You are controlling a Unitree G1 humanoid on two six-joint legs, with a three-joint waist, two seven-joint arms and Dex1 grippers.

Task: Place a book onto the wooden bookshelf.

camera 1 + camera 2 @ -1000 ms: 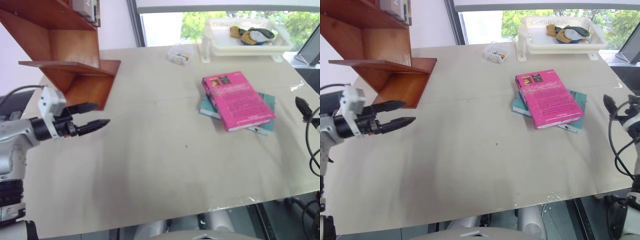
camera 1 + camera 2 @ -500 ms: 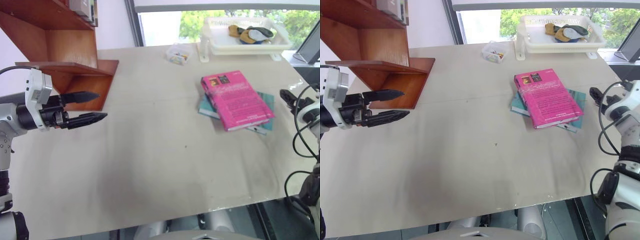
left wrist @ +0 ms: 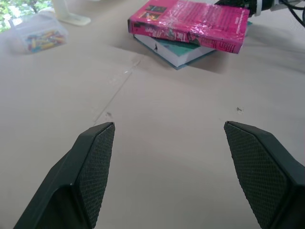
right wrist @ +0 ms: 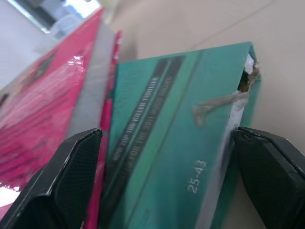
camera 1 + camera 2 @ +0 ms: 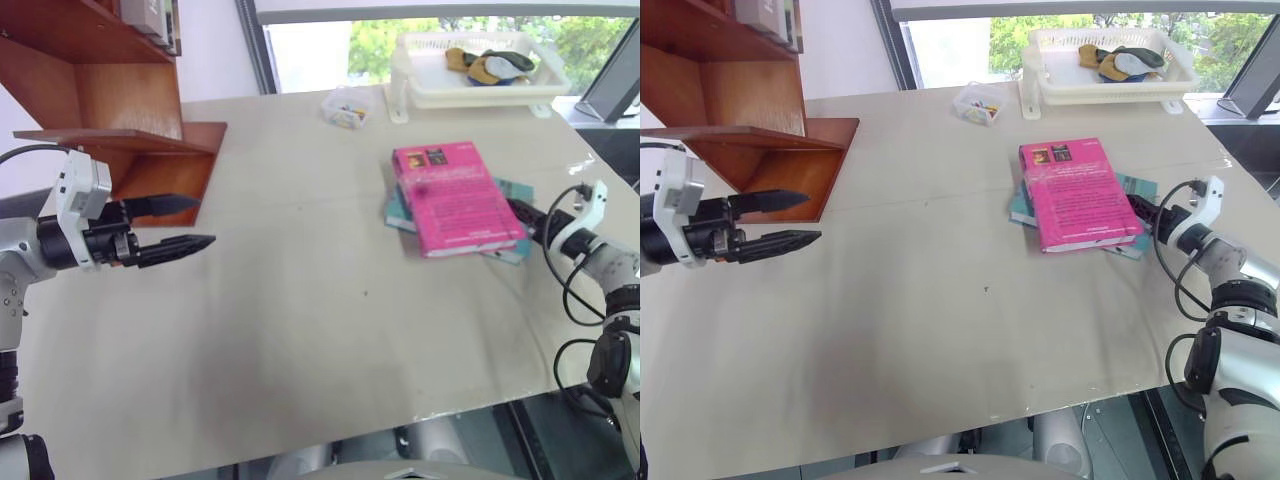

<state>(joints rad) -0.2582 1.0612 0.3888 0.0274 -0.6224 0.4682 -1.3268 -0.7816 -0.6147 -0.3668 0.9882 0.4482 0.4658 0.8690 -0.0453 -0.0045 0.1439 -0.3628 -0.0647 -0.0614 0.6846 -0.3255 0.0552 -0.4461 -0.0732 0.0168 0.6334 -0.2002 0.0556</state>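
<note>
R end effector open, beside pink book edge.

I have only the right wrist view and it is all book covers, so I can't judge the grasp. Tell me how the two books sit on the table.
Observer: The pink book lies flat on top of the teal book and covers most of it. Teal corners stick out on both sides.
Operator: Say where my claw is against that stack.
Observer: The right claw is at the stack's right edge, low over the table. It is open and meets the teal corner, not the pink book.
Operator: Give me the target.
Observer: The wooden bookshelf stands at the table's far left. The left claw hovers open beside its lower board.
</note>
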